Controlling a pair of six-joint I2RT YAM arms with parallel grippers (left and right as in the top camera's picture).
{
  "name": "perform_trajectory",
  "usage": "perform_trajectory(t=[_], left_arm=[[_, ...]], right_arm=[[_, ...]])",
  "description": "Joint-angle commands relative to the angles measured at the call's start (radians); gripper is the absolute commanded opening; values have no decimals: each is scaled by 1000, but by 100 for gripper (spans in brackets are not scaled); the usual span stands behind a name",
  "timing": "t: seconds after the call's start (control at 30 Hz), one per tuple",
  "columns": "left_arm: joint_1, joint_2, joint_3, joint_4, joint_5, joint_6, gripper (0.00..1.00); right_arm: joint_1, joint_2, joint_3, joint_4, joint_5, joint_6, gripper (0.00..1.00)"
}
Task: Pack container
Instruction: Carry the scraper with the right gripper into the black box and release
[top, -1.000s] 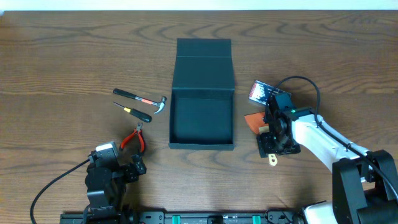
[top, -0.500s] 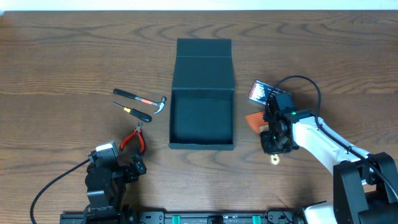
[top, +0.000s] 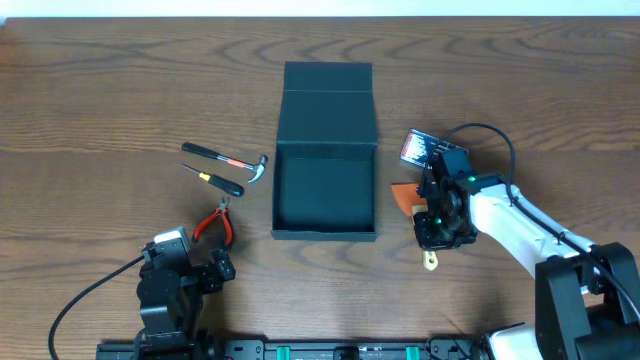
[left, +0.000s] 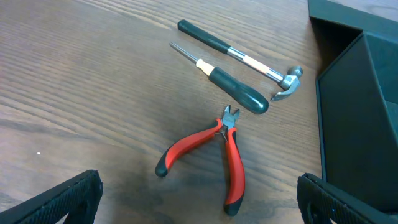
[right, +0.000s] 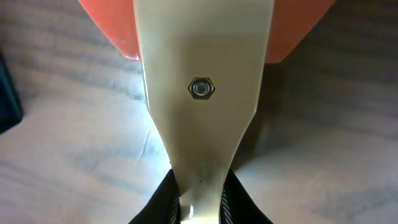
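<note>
Fingers (left: 62, 199) of the left gripper (top: 220, 268) stand wide apart and hold nothing, at the near edge of the table (top: 100, 100). Just beyond them lie red-handled pliers (left: 231, 168), then a screwdriver (left: 233, 90) and a hammer (left: 242, 57) close alongside each other. The right gripper (top: 434, 240) is pinched narrow on the cream handle of an orange-bladed scraper (right: 202, 93), just right of the container (top: 325, 232); whether the scraper is off the wood cannot be told. The container sits mid-table, open, with its lid flap (top: 328, 100) laid back on the far side and its floor bare. A small printed pack (top: 420, 148) lies beyond the right gripper. Packing appears barely begun: nothing is inside, and all five items remain outside.
</note>
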Motion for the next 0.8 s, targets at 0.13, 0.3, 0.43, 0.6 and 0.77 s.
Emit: perform_trajectory(t=[0.13,0.3,0.43,0.6,0.77], left_arm=[[-1,-5,-9,4,-2,8,99],[-1,-5,-9,4,-2,8,98],[-1,-5,-9,4,-2,8,99],[-1,-5,-9,4,-2,9,99],[-1,-5,-9,3,-2,8,98]], right_arm=[[46,-5,178,-97,-56,3,1],[95,-32,330,-149,-61,-28,5],[162,-32,431,-174,-77,-66,5],[251,-32,496,-163,-37,-72,6],[303,-26,498,-97,-37,-104,9]])
